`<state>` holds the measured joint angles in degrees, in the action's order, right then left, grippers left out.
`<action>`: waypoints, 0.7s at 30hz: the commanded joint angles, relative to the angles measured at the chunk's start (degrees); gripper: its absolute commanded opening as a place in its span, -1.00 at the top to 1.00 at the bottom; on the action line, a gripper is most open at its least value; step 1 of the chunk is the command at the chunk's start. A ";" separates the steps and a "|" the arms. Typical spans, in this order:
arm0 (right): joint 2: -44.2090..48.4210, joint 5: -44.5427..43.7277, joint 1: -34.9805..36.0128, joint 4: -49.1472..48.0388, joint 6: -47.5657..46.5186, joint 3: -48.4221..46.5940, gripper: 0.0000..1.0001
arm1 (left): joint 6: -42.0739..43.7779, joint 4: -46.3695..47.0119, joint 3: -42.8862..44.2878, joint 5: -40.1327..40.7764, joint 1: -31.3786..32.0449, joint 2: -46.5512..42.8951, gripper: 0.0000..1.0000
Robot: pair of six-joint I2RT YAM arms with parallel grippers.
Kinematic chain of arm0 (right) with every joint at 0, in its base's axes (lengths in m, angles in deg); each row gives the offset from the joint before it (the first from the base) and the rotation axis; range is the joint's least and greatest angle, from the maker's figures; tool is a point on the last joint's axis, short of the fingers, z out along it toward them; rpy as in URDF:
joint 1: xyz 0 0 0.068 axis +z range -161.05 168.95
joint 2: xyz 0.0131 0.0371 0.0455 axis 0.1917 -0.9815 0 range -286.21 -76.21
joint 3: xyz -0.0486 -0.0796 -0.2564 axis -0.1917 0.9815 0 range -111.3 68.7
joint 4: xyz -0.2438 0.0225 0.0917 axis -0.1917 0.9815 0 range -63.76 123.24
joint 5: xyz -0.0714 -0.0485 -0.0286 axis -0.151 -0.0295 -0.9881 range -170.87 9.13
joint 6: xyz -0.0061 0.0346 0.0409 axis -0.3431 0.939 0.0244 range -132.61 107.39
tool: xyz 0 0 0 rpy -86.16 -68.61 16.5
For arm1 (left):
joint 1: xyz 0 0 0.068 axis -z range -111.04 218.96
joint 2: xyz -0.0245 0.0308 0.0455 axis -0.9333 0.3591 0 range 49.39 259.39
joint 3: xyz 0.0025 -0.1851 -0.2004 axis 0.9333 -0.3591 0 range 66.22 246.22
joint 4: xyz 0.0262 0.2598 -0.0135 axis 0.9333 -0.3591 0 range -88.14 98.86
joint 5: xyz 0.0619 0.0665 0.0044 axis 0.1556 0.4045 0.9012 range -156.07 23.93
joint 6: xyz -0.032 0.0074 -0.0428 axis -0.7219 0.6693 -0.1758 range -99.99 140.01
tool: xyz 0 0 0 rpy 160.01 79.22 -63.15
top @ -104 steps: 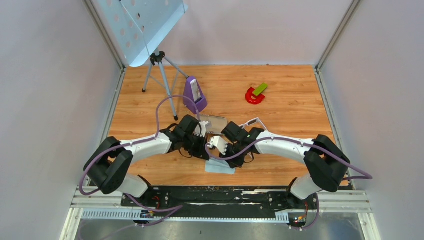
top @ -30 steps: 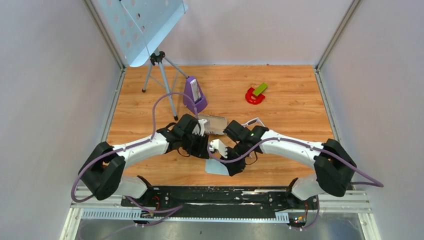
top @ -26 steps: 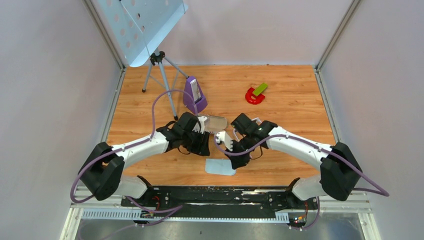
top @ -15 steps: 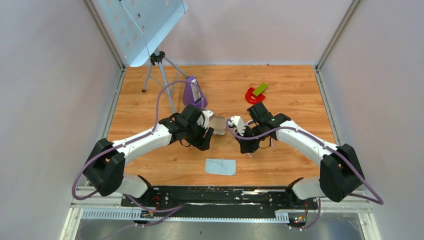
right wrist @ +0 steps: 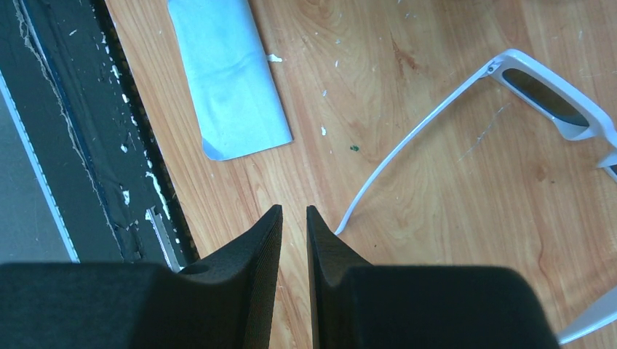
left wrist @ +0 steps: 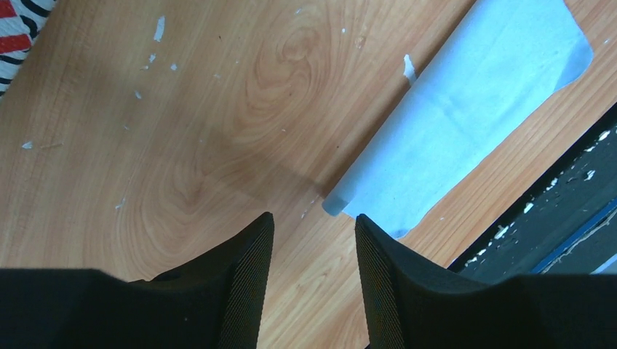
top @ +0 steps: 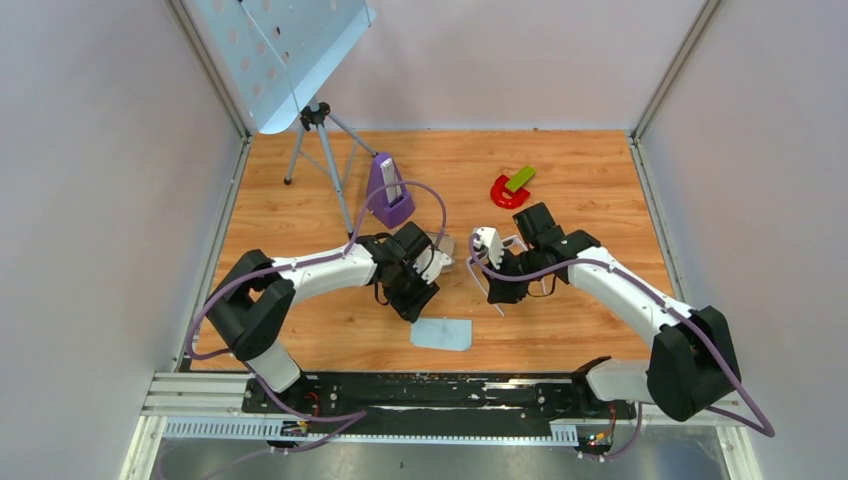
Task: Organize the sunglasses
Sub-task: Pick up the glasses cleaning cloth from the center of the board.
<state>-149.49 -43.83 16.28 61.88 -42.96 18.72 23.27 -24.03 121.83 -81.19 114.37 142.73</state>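
Note:
The sunglasses [right wrist: 542, 94] lie unfolded on the wooden table, with a thin white frame, dark lenses and one long arm [right wrist: 407, 149] reaching toward my right gripper [right wrist: 294, 211]. That gripper is nearly shut and empty, and the arm's tip lies just beside its right finger. In the top view the sunglasses [top: 516, 241] lie mostly under my right gripper [top: 497, 297]. My left gripper [left wrist: 313, 222] is open and empty above bare wood, just short of the light blue cloth [left wrist: 466, 109]. In the top view the left gripper [top: 418, 298] partly covers the flag-printed case [top: 441, 246].
The cloth [top: 442, 333] lies flat near the front edge, by the black rail [top: 430, 385]. A purple metronome [top: 388, 190], a tripod stand [top: 318, 150] and a red-and-green object [top: 512, 188] stand at the back. A corner of the case [left wrist: 14, 29] shows in the left wrist view.
My right gripper has drawn back from over the cloth. It moved right and farther back to the sunglasses. The left gripper turned almost in place, still beside the case.

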 commanded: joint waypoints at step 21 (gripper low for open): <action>-2.72 3.51 -0.37 0.92 -1.49 0.75 0.56 | 1.48 1.31 1.25 -4.09 0.05 4.47 0.52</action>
<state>-151.98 -42.02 16.28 61.83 -43.50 19.38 24.50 -23.63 121.83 -84.14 114.37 145.62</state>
